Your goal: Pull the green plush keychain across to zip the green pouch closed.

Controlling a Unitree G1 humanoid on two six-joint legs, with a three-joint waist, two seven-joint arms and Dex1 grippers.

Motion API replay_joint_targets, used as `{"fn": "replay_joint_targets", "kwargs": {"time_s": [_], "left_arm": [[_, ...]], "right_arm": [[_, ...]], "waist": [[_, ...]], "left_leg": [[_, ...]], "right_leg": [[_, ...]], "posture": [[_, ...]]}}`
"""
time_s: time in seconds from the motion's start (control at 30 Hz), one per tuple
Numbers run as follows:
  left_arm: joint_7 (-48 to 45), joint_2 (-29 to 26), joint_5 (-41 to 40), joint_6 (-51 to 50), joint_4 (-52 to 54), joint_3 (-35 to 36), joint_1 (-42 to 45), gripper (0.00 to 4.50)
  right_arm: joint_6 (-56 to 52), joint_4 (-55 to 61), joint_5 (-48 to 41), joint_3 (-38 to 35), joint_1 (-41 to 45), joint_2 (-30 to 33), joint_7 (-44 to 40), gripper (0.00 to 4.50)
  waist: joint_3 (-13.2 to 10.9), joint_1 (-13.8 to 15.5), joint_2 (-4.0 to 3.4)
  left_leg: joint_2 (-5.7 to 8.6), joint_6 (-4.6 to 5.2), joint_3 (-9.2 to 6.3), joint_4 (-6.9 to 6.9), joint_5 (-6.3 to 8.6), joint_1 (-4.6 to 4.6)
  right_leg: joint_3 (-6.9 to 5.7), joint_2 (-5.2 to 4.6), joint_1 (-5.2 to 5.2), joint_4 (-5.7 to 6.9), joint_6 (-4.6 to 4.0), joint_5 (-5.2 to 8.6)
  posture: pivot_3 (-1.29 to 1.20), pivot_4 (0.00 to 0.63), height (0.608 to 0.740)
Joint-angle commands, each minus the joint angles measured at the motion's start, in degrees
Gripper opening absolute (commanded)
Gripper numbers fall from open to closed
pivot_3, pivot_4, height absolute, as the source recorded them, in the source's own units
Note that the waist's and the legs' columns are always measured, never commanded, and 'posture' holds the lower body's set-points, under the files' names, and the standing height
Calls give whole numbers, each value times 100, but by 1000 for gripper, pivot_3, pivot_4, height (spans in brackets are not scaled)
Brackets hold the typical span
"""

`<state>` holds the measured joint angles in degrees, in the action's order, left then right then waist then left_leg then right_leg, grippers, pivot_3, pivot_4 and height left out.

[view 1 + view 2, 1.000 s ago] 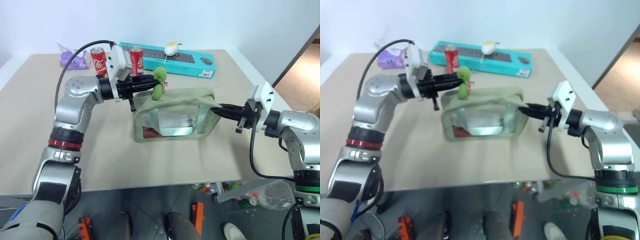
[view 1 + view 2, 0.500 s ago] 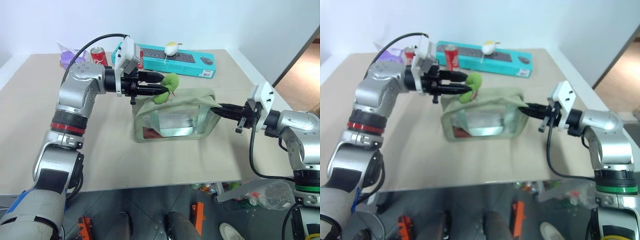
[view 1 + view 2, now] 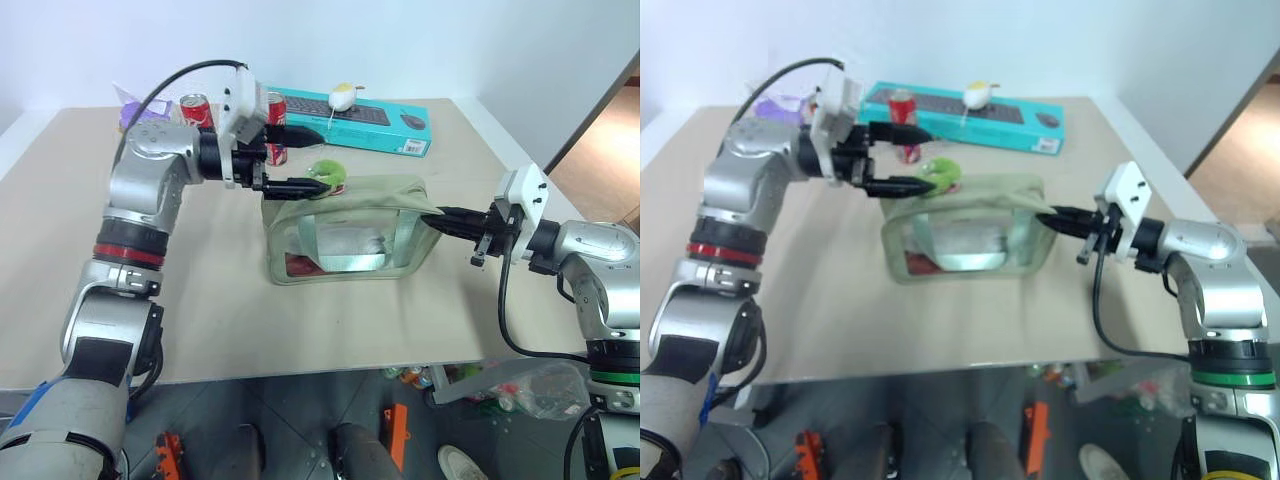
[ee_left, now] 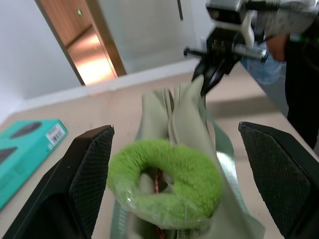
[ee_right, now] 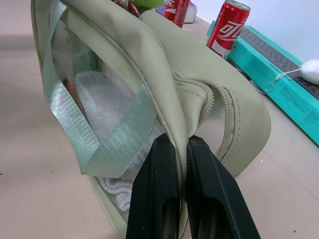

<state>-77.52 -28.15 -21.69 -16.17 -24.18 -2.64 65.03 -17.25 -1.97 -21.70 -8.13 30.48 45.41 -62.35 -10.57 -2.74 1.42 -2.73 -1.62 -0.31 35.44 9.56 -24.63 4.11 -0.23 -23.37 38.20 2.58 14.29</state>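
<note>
The green pouch (image 3: 350,235) stands upright in the middle of the table, with clear window panels in its sides. The green plush keychain (image 3: 325,172) lies on the left end of the pouch's top. My left gripper (image 3: 322,157) is open and points level towards it. One finger is on the far side of the plush and one is on the near side, and neither holds it. In the left wrist view the keychain (image 4: 164,184) sits between the spread fingers (image 4: 89,174). My right gripper (image 3: 440,213) is shut on the fabric at the pouch's right end (image 5: 199,84).
A teal keyboard box (image 3: 370,120) lies along the table's far edge with a white and yellow toy on it. Two red cans (image 3: 197,108) (image 3: 272,105) and a purple object (image 3: 135,118) stand behind my left arm. A bag of cans (image 3: 520,385) lies on the floor at the right.
My left gripper has opened and let go of the keychain. The plush has dropped from above the pouch's left end onto its top. The right gripper has not moved.
</note>
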Motion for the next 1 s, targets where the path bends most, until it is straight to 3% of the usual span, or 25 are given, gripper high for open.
{"fn": "replay_joint_targets", "kwargs": {"time_s": [0.03, 0.33, 0.5, 0.87, 0.9, 1.0], "left_arm": [[290, -223, -444, -587, 752, 440, -149, 4150], [1659, -696, -1144, -1806, 2756, 1405, -1969, 4150], [2846, -98, -1423, -2060, 4227, 1533, -3629, 4150], [3556, 334, -1146, -1725, 4233, 1081, -4021, 4150], [3551, 333, -1143, -1717, 4203, 1039, -4024, 3611], [3582, 334, -1085, -1628, 4116, 940, -4007, 2589]], "right_arm": [[86, 122, -14, -29, 96, 74, -11, 0], [141, -11, -11, 36, 183, 65, -45, 0], [236, -241, 34, 178, 362, 0, -132, 0], [318, -425, 76, 258, 530, 14, -253, 0], [321, -422, 78, 254, 525, 24, -257, 0], [320, -418, 85, 235, 508, 38, -262, 0]], "waist": [[0, 0, 0], [0, -3, 1], [0, 1, 2], [0, -2, 7], [0, -2, 7], [0, -3, 7]], "left_leg": [[0, 0, 0, 0, 0, 0], [-6, 0, -1, 1, -1, 11], [-4, -3, 12, 3, -2, 20], [-6, -4, 8, 6, -10, 34], [-6, -3, 8, 5, -9, 34], [-6, -4, 8, 2, -9, 34]], "right_leg": [[0, 0, 0, 1, 0, 0], [0, 1, 6, 11, -5, -1], [10, -9, 14, 7, -4, -4], [11, 6, 22, 8, -11, -20], [12, 6, 22, 8, -11, -19], [12, 6, 21, 8, -11, -16]], "posture": [[0, 150, 740], [0, 150, 740], [0, 150, 740], [0, 150, 740], [0, 150, 740], [0, 150, 740]]}}
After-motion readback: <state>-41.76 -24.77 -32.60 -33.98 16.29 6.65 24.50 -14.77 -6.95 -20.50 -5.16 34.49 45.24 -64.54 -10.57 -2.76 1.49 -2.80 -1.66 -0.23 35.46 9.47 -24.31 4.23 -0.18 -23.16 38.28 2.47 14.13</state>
